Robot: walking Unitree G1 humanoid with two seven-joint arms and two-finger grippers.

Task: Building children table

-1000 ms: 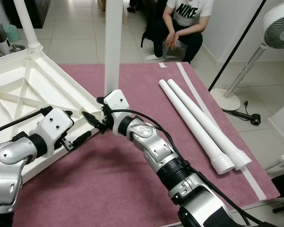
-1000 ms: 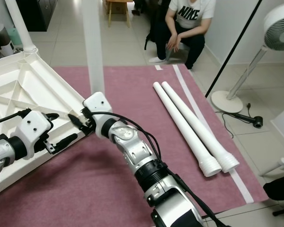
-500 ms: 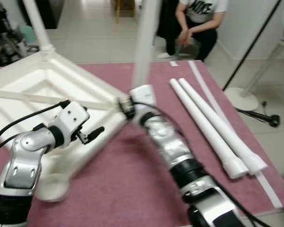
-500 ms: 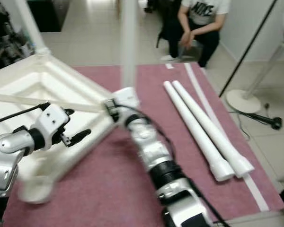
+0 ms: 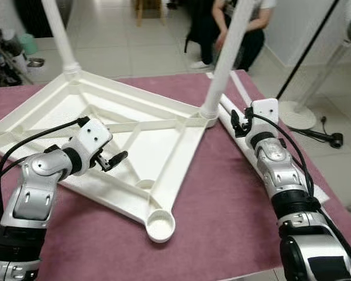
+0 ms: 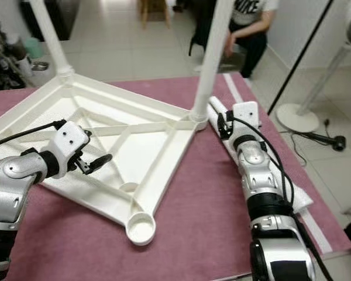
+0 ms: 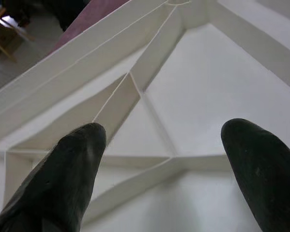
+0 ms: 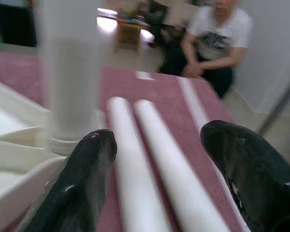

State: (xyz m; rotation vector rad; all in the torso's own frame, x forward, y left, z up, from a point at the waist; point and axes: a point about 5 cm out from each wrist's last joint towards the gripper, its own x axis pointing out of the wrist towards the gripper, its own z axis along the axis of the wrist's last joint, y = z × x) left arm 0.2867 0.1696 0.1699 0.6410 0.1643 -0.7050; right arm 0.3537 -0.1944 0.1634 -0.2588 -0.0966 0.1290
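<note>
The upturned white tabletop [image 5: 134, 134] lies underside-up on the maroon rug [image 5: 222, 205], two legs [image 5: 231, 55] screwed in and standing at its far corners. The left gripper [image 5: 108, 159] hovers over its ribbing, fingers spread, empty. The right gripper [image 5: 237, 122], open and empty, hangs above two loose legs [image 8: 145, 193] beside the tabletop. A person [image 6: 248, 26] crouches beyond.

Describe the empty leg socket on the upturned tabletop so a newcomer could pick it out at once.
On the maroon mat lies a white tabletop, underside up, ribs showing. At its corner nearest the robot is a round, open empty socket. The other corners in view, the far one and the one by the right gripper, already carry upright white legs.
</note>
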